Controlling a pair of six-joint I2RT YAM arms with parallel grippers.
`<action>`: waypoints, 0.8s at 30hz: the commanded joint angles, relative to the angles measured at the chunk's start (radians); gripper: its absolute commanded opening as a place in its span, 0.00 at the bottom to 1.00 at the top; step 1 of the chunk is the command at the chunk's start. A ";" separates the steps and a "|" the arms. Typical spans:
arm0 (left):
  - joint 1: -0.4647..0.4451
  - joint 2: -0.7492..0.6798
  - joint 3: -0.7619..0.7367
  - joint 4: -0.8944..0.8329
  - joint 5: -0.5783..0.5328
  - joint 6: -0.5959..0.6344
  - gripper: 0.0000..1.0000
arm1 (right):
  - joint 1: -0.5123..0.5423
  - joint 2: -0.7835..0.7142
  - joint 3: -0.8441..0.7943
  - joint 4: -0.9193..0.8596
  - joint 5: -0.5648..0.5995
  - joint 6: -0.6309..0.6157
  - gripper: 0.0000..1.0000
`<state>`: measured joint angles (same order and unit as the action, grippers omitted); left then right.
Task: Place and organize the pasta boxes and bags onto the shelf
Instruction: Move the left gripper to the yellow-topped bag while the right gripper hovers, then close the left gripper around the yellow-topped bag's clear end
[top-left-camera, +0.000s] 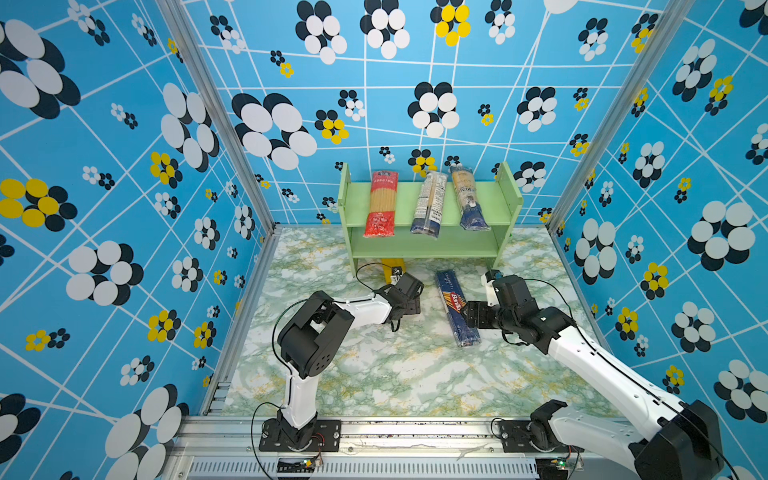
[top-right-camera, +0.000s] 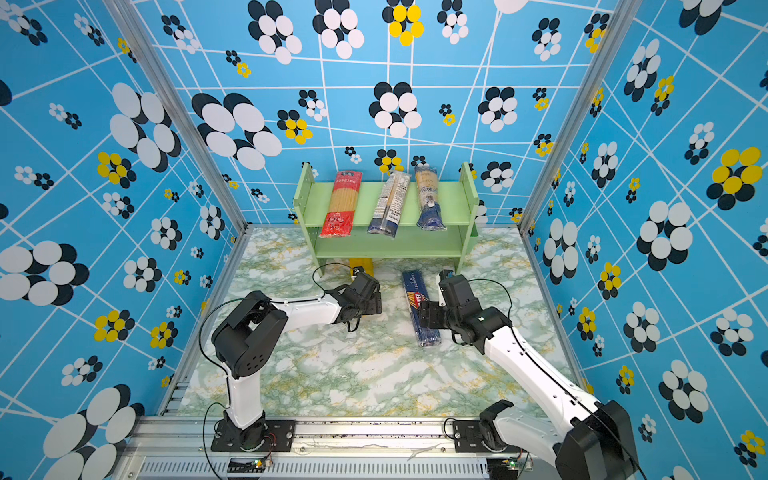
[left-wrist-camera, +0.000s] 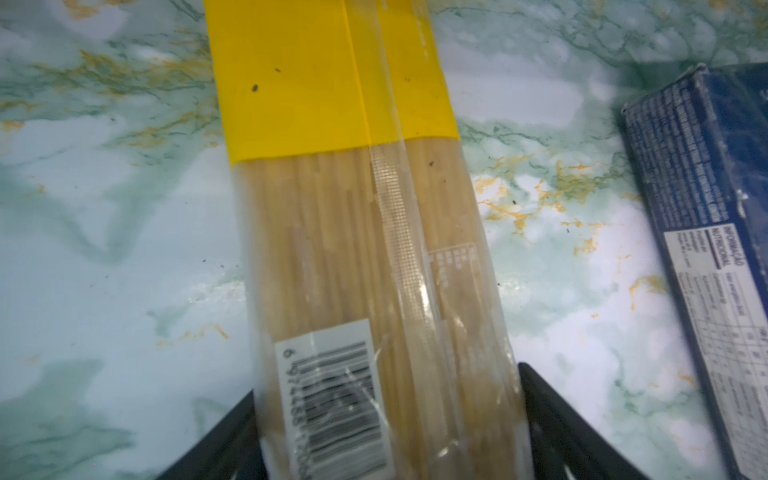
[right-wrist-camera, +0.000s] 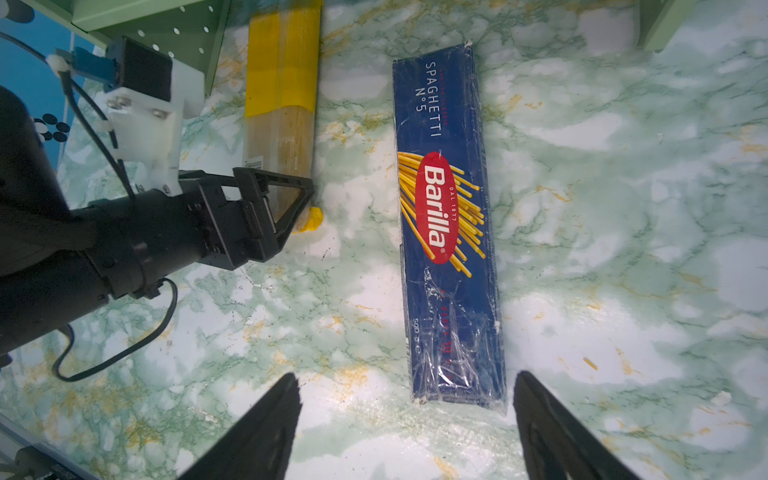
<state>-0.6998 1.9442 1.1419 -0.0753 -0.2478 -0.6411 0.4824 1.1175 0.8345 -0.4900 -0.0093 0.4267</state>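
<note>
Though top views hide it, wrist views show left fingers (left-wrist-camera: 544, 415) closing around yellow bag (left-wrist-camera: 353, 232); right fingers (right-wrist-camera: 544, 432) spread.

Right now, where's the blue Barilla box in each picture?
In a top view: Barilla box lying right of centre.
In a top view: the same, nearer centre.
Left wrist: at the picture's right edge.
Right wrist: centre, logo showing.
Shared landmark: the yellow bag beside it.

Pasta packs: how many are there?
5. On the top board of the shelf: a red-ended bag and two blue-ended bags. On the table: a partly hidden yellow bag and a blue box.
</note>
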 joint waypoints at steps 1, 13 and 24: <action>0.029 -0.025 -0.071 -0.049 0.006 0.030 0.75 | 0.005 0.013 0.011 -0.005 0.012 -0.018 0.83; 0.051 -0.088 -0.135 -0.014 0.060 0.084 0.98 | 0.005 0.027 0.017 0.008 0.002 -0.012 0.83; 0.045 -0.040 -0.136 0.044 0.065 0.037 0.81 | 0.005 0.005 0.017 -0.010 0.015 -0.010 0.83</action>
<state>-0.6521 1.8740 1.0351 -0.0154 -0.2119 -0.5831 0.4824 1.1389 0.8345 -0.4896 -0.0093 0.4267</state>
